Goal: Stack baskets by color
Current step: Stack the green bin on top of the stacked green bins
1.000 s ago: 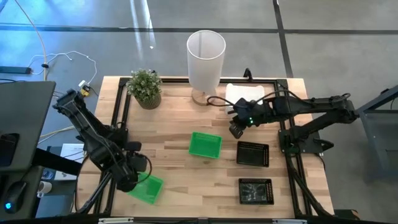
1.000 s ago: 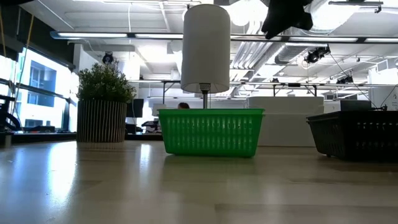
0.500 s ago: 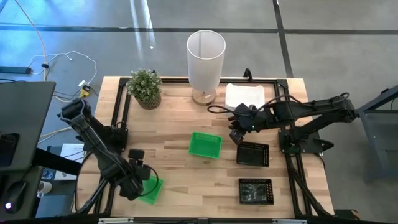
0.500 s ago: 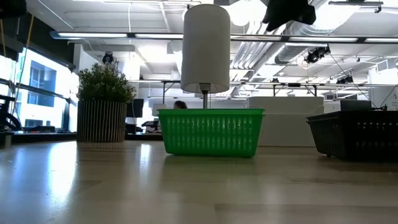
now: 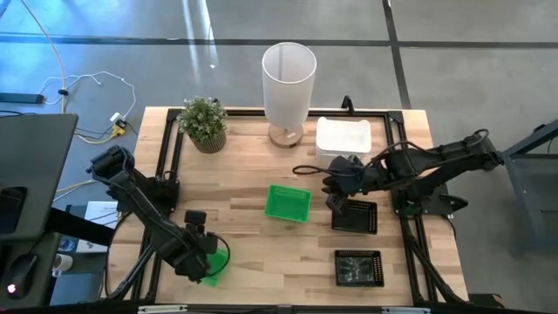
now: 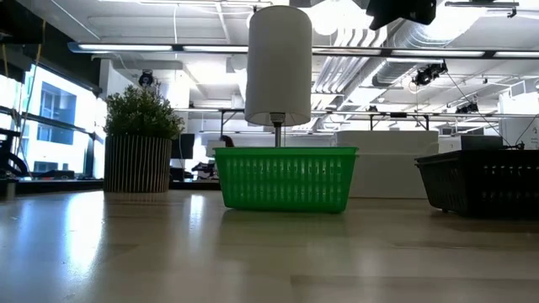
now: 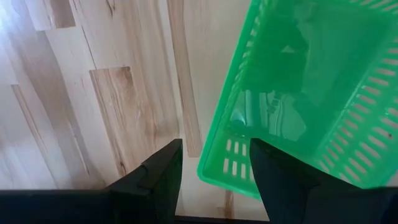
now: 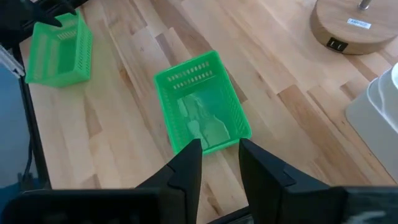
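Note:
A green basket (image 5: 217, 260) lies on the table near the front left. My left gripper (image 5: 199, 255) points down over it, open. One finger (image 7: 157, 180) stands outside its end wall (image 7: 229, 169) and the other (image 7: 283, 180) over its inside; I cannot tell whether either touches it. A second green basket (image 5: 288, 202) rests on its base at mid-table. My right gripper (image 5: 340, 185) hangs open and empty in the air above the far edge of a black basket (image 5: 355, 215). Another black basket (image 5: 358, 268) sits nearer the front. A white basket (image 5: 343, 137) sits at the back right.
A tall white cylindrical lamp (image 5: 289, 83) on a round wooden base and a potted plant (image 5: 204, 124) stand along the far edge. A black frame (image 5: 171, 148) runs along the table's left and right sides. Bare wood lies between the two green baskets.
My left gripper has come down and moved a little toward the table's right, onto the near-left green basket, and now covers most of it from above. My right gripper has swung slightly toward the near edge, toward the far black basket. No basket has moved.

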### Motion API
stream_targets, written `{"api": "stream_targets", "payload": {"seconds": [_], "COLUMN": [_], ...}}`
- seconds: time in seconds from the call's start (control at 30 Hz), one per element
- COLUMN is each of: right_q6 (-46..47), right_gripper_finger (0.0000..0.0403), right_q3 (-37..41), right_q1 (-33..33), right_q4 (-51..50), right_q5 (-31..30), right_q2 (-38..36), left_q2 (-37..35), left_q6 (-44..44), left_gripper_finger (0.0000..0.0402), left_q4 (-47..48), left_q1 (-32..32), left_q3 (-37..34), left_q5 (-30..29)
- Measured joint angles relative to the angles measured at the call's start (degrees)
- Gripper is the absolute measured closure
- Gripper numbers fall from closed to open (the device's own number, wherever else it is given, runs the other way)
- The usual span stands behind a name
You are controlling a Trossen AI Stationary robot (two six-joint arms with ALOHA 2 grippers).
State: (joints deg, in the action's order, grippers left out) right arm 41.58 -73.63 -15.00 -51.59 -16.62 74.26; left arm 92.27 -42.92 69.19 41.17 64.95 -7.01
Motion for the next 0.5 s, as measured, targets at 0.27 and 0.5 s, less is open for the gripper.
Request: {"api": "stream_targets", "payload": {"seconds": [0.27, 0.5], "right_q6": [0.0, 0.0], "right_gripper_finger": [0.0309, 0.0309], "right_q3": [0.0, 0.0], "right_q1": [-2.7, -4.3], "right_q4": [0.0, 0.0], "right_q5": [-3.2, -4.4], "right_q2": [0.0, 0.0], "left_q2": [3.9, 7.4], "left_q6": [3.4, 5.6], "left_gripper_finger": [0.0229, 0.0229], "left_q4": [0.2, 0.2], "left_q1": [-2.9, -5.2], "left_q3": [0.0, -0.1], "left_q5": [3.7, 5.3]}}
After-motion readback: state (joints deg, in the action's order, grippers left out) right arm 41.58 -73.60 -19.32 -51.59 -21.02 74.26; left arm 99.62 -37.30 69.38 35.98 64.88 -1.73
